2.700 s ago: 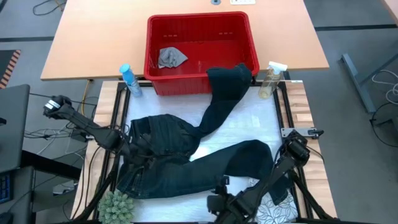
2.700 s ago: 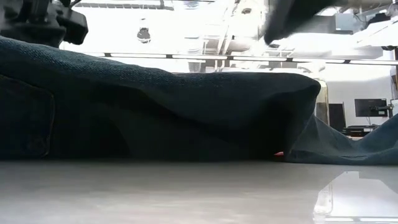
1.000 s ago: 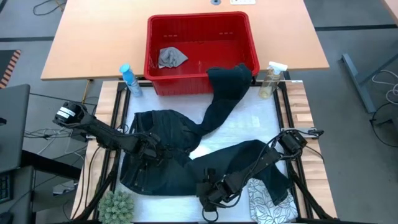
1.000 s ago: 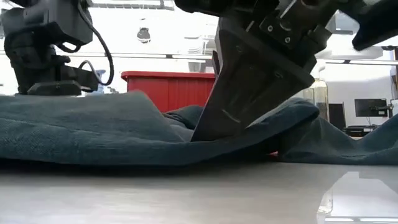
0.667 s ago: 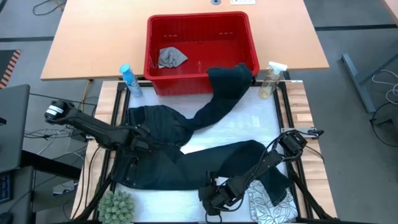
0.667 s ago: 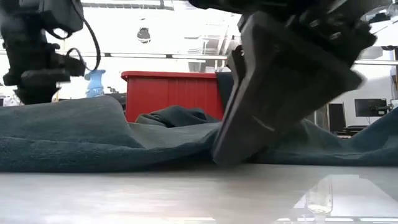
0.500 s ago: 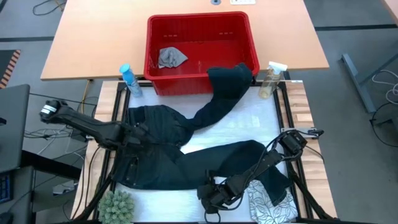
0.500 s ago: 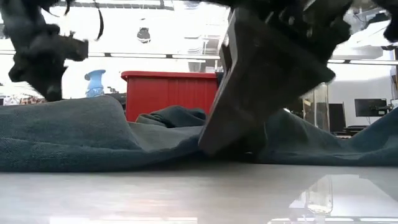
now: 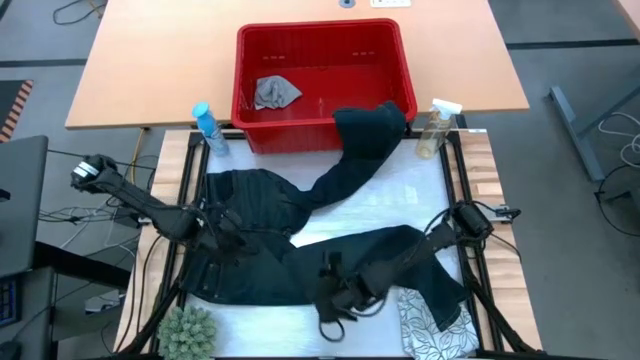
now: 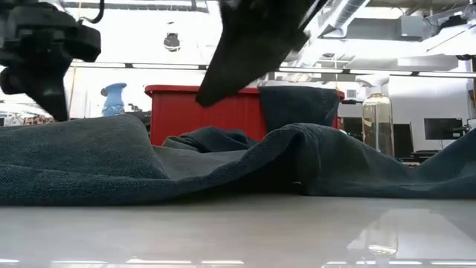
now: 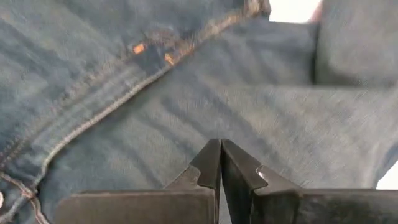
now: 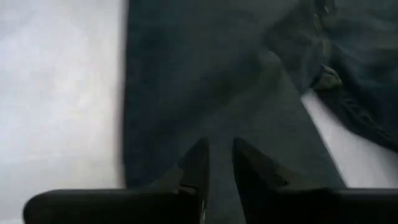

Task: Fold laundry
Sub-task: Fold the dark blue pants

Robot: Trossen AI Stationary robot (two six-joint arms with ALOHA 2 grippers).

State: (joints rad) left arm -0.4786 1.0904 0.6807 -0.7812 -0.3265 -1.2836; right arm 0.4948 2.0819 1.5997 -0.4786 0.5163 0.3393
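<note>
Jeans spread out for folding, one leg caught on the basket

Jeans (image 9: pixel 270 250) lie across the white mat of the bench (image 9: pixel 480 160), waistband toward the left, one leg running along the near side and the other slanting up until its cuff hangs over the rim of the red basket (image 9: pixel 320 50). That draped cuff is probably why the garment does not yet lie flat; I judge it needs pulling clear before any clean fold.

The left tool (image 9: pixel 215 228) sits low over the hip area with its fingers pressed together; the left wrist view shows them clenched on nothing, with denim and orange stitching just beyond the tips. The right tool (image 9: pixel 335 290) hovers over the near leg, fingers a narrow gap apart (the right wrist view shows no cloth between them), so it looks released, likely placed to take the leg or smooth it.

A small grey cloth (image 9: pixel 275 92) rests inside the basket, and a white cloth with a leaf print (image 9: pixel 435 330) lies at the near right corner, partly under the jeans' leg. A blue bottle (image 9: pixel 207 128), a clear spray bottle (image 9: pixel 435 125) and a small green plant (image 9: pixel 188 335) stand at the mat's edges.

Much is hard to read: the low view is mostly a denim ridge with blurred dark arm parts above, and the leaf-print cloth runs out of the picture. Whether either tool touches the denim, I cannot tell.
</note>
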